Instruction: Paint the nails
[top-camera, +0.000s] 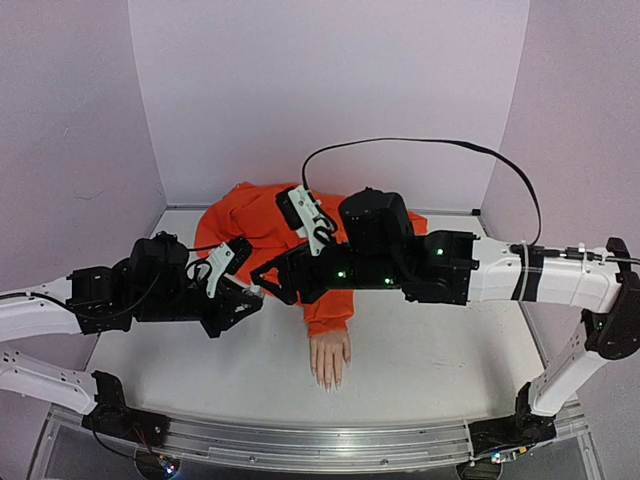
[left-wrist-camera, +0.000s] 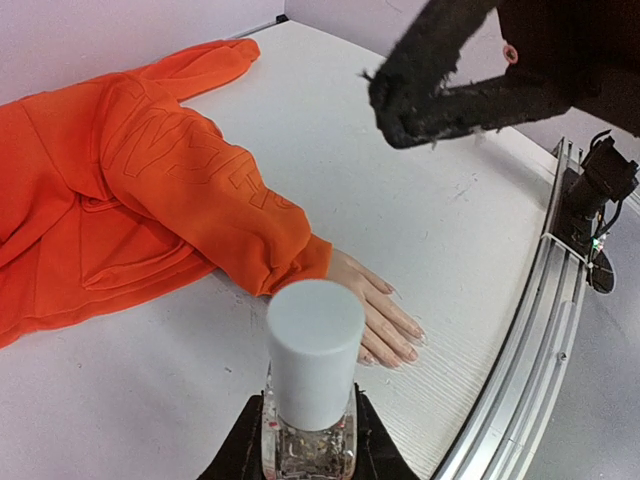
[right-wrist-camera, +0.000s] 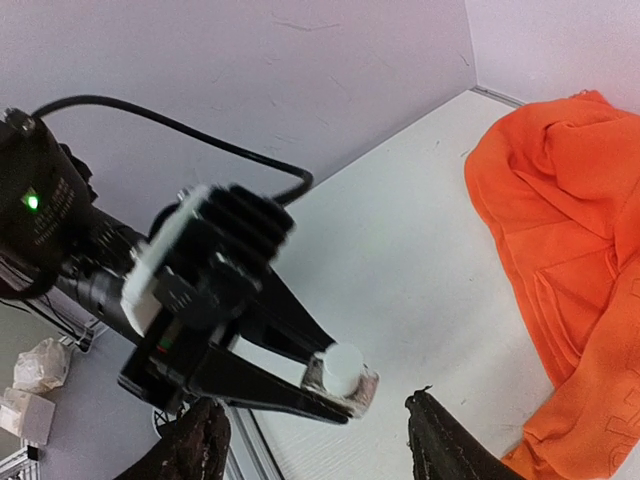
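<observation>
Tabletop: one mannequin hand, one bottle

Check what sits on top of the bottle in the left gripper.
A white cap tops the clear bottle clamped in the left gripper. Anything under the cap, such as a brush, is covered.

three plain pale lilac panels box in the space: a back wall, a left wall and a right wall, meeting in straight corners. a matte white tabletop runs up to them, faintly scuffed. an aluminium rail edges its near side. the light is soft and even, with faint shadows. past the table edge, in the right wrist view, a crumpled pale wad lies beside a small white box.
</observation>
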